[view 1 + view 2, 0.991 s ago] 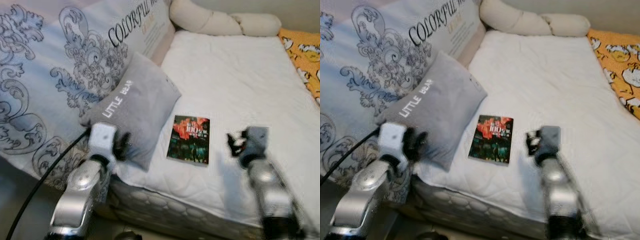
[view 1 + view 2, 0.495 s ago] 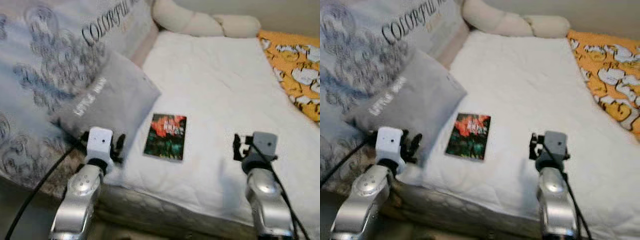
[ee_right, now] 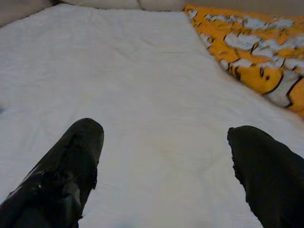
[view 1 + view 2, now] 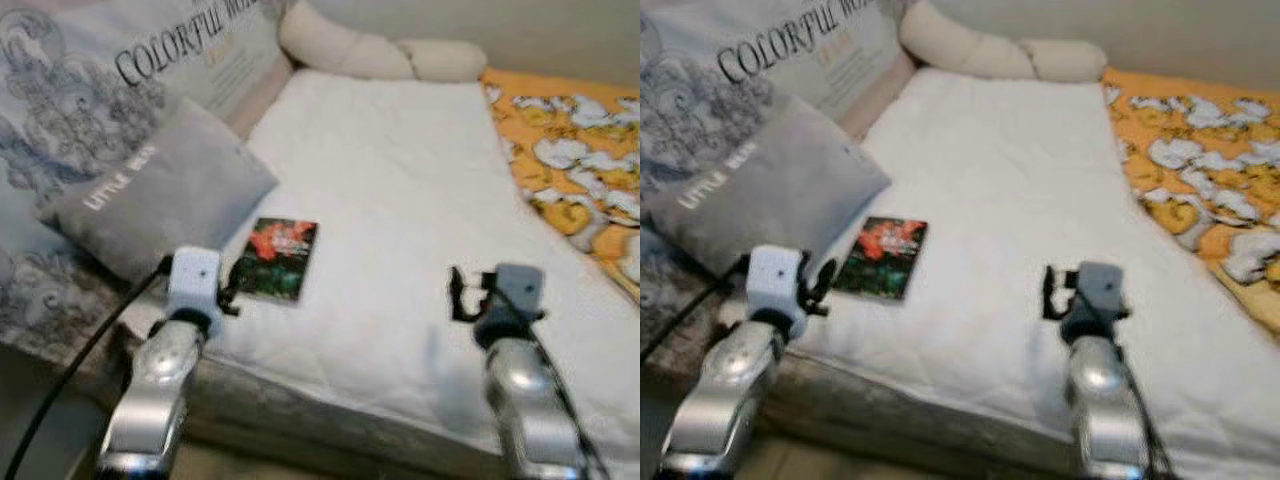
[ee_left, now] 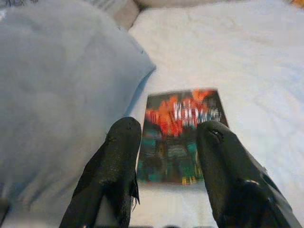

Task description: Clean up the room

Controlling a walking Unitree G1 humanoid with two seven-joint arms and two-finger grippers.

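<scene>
1. A small book with a red and dark cover is lying flat on the white bed, near its front edge, just beside a grey cushion printed with "LITTLE BEAR".
2. The left pincer is hovering low just in front of the book's near edge, its two black fingers standing moderately apart and framing the cover between them; it is holding nothing, and I cannot tell whether the tips are touching the sheet.
3. The right pincer is hanging over bare white bedding, well apart from the book, with its fingers spread wide and nothing between them.
4. Behind the cushion a large patterned pillow reading "COLORFUL" is leaning at the bed's left side, a cream bolster is lying along the head end, and an orange printed blanket is covering the right side.
5. Judging from this, the tidying is looking barely begun: the book is still lying loose on the bed, not yet grasped, and the cushion is sitting askew.
6. What is probably remaining is closing on the book, lifting it off the bed and carrying it somewhere proper; where that place is, the pictures are not showing.
</scene>
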